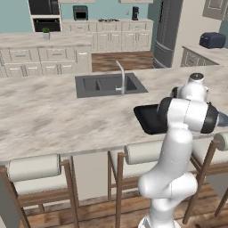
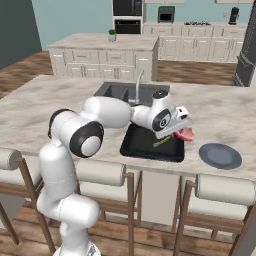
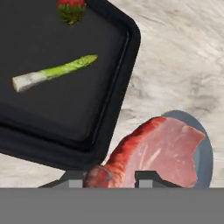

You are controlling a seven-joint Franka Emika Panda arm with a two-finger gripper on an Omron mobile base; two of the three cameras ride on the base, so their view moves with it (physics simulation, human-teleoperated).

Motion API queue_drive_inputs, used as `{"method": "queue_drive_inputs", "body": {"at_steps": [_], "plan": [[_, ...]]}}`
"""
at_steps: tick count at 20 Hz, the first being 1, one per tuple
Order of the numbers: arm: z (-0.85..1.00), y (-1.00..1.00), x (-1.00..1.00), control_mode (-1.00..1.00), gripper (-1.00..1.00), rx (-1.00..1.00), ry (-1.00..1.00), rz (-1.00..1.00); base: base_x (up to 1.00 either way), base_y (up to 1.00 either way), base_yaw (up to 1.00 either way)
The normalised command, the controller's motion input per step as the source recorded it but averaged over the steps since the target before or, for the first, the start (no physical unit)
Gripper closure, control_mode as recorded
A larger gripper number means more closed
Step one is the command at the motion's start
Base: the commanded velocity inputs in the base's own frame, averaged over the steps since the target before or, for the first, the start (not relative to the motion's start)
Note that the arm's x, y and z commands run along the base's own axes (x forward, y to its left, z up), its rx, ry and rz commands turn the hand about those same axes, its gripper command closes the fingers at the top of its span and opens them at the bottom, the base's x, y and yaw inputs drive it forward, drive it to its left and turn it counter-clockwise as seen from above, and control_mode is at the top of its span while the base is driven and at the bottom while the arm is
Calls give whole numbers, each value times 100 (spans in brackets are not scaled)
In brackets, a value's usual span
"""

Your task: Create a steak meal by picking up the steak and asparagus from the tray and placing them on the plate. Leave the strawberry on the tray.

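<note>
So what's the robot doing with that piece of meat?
The robot's gripper is holding the steak in the air. It has lifted it off the black tray and is carrying it toward the grey-blue plate on the counter. The asparagus and the strawberry are lying on the tray. The steak isn't on the plate yet.
</note>
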Motion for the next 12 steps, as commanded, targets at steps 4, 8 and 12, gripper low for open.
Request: {"method": "queue_drive_inputs", "body": {"at_steps": [4, 8, 12], "plan": [[-5, -81, 4, -100, 100, 2, 5, -8, 0, 0, 0], [-8, -69, 13, -100, 100, 2, 4, -3, 0, 0, 0], [-28, -66, 3, -100, 100, 2, 1, 0, 0, 0, 0]]}}
